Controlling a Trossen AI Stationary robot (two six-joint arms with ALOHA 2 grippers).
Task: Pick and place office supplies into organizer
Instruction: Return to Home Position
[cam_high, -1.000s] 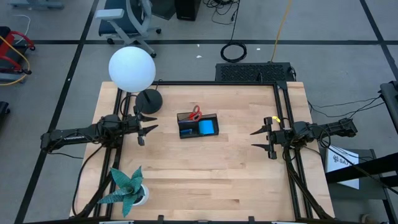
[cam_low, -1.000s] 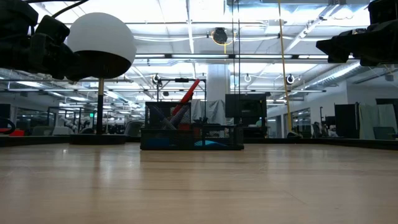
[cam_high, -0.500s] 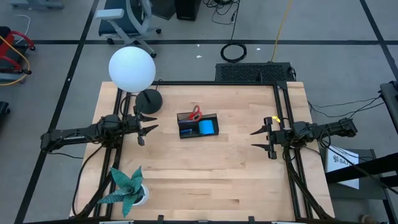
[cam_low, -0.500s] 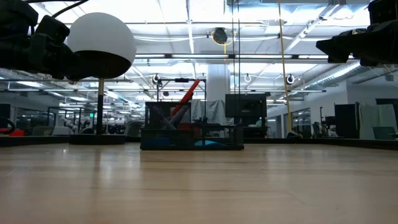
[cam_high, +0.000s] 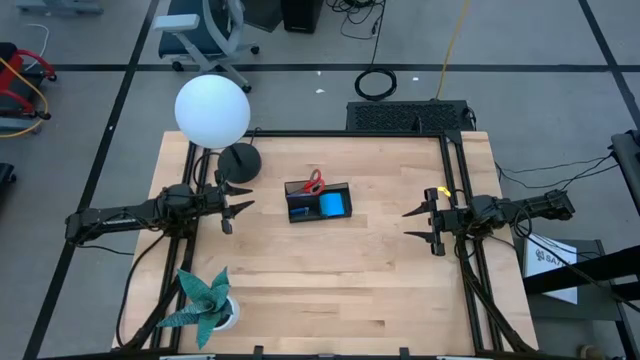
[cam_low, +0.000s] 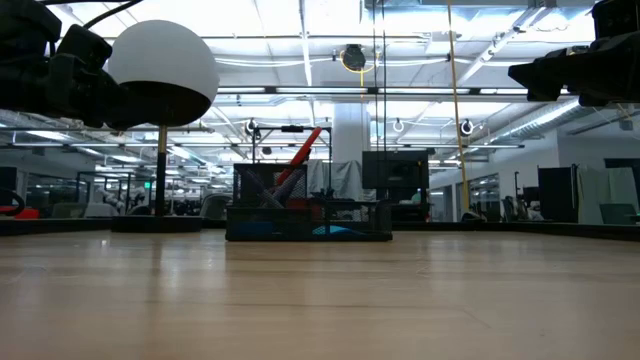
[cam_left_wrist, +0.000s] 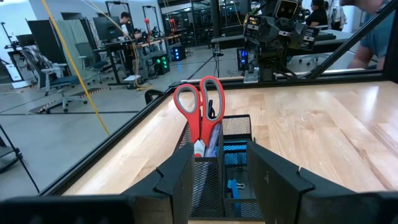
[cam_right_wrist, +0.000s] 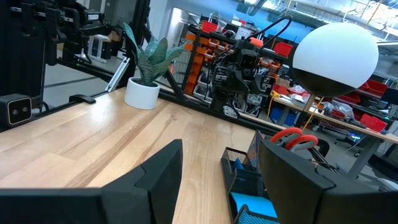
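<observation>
High view is basically a freeze frame. The left pincer hangs over the left side of the counter, fingers spread apart, holding nothing. The right pincer does the same on the right side, also apart and empty. Neither has budged since a second ago. Between them, well apart from both, the black organizer sits in the same spot, with the red scissors standing handles-up in its taller section and the blue pad in the low one.
</observation>
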